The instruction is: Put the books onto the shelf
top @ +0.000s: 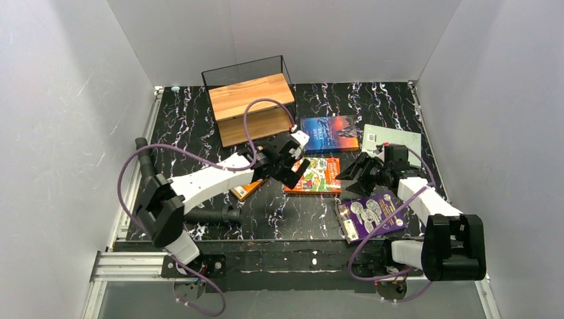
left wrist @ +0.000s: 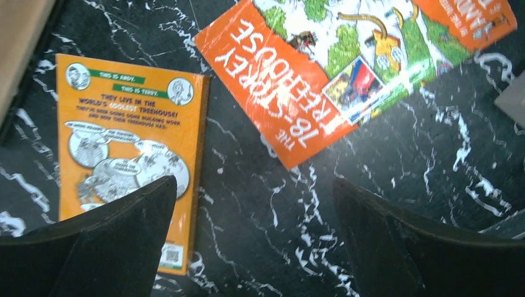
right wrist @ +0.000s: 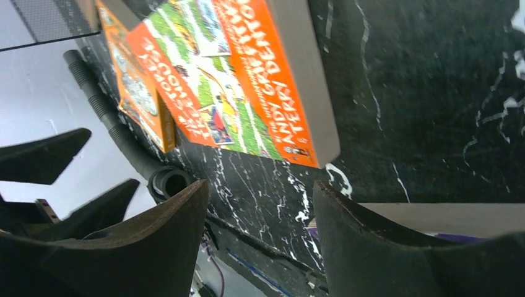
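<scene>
- Left gripper [left wrist: 254,181] gapes wide, empty, above the table [top: 199,133] between orange book [left wrist: 124,154] and red-green book [left wrist: 347,68]
- Right gripper [right wrist: 260,184] parted, empty, near the red-green book's corner
- Shelf [top: 251,96] holds none yet
- Likely step: choosing a book; next, jaws must catch an edge

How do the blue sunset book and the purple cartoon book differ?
The blue book lies far back beside the shelf, nearly square to the table. The purple book lies near the front edge, turned askew. Their covers differ: sunset scene versus cartoon. Both lie flat, off the shelf.
</scene>
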Robot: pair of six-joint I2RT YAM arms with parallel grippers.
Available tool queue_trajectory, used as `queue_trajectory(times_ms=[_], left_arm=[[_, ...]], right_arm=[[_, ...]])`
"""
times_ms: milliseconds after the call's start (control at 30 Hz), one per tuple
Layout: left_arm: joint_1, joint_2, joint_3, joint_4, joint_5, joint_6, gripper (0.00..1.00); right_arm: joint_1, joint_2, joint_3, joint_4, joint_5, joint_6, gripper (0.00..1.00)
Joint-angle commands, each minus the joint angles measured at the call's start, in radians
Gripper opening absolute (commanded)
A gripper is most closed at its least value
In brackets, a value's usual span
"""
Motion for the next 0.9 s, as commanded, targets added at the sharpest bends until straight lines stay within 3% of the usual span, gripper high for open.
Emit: queue_trajectory(times_ms=[0,167,333,533,867], left_arm=[[0.055,0.127,0.146,-0.195,0.099,-0.132,0.98],[0.102,0.257,0.289,-0.224,0.130,-0.168,0.98],[0.147,0.353,0.364,-0.215,0.163,-0.159,0.98],[0.181,0.444,0.399,-0.179,0.243,-0.167,0.98],[0.193,0.475,0.347,-0.049,0.446,-0.160,0.98]], right_arm=[[0.045,-0.043,-0.046,0.039,0.093,0.116,0.71],[0.193,-0.127,-0.102,0.103,0.208,0.285,0.71],[0.320,-0.144,-0.173,0.300,0.272,0.443,0.72],[0.388,0.004,-0.171,0.429,0.265,0.540,0.72],[0.481,0.204,-0.174,0.545,0.443,0.661,0.68]])
